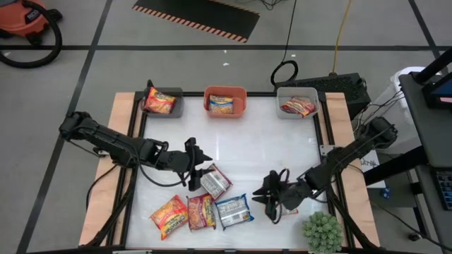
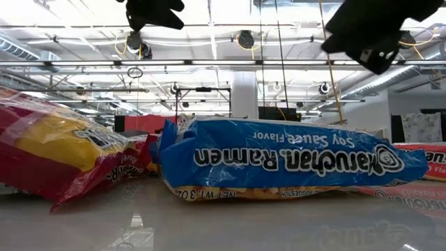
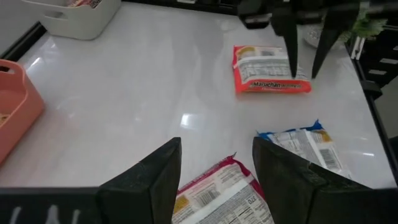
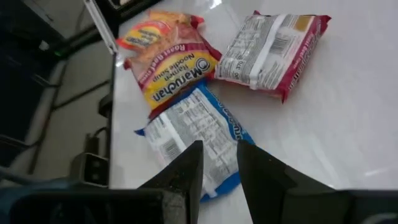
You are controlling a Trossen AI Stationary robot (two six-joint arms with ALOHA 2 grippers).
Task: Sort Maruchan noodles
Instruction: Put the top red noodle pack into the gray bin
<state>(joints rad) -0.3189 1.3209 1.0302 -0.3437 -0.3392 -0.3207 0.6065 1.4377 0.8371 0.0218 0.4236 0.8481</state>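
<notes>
Several Maruchan packets lie flat near the table's near edge: an orange-yellow one (image 1: 169, 216), a red one (image 1: 201, 212), a blue one (image 1: 234, 210) (image 4: 199, 134) and a red-and-white one lying label side up (image 1: 215, 181) (image 3: 217, 199). Another red packet (image 3: 270, 78) lies beside my right arm. My left gripper (image 1: 200, 164) (image 3: 217, 146) is open and hovers high over the red-and-white packet's far edge. My right gripper (image 1: 268, 196) (image 4: 219, 146) is open, raised off the table, and points toward the blue packet.
Three bins stand along the far edge, each with a packet inside: grey (image 1: 176, 106), orange (image 1: 226, 109) and white (image 1: 296, 111). A green spiky plant (image 1: 323, 231) sits at the near right corner. Bare white tabletop (image 1: 240, 141) lies between bins and packets.
</notes>
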